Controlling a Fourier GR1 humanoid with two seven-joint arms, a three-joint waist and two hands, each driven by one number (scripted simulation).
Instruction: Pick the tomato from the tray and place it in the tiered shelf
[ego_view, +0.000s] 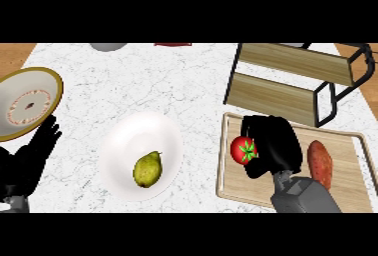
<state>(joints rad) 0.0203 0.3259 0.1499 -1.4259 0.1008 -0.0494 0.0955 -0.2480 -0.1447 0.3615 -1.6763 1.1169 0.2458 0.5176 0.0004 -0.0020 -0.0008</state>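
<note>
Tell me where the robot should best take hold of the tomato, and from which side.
Grip the tomato round its middle, coming from above on its right. It is round and lies on the tray beside the sweet potato; the right hand is there already, its fingers curving round it.

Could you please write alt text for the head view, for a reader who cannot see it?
The right hand curls around a red tomato on a wooden tray, beside a sweet potato. The tiered shelf stands behind.

Right robot hand (272, 145) curled, left robot hand (35, 150) open
</note>
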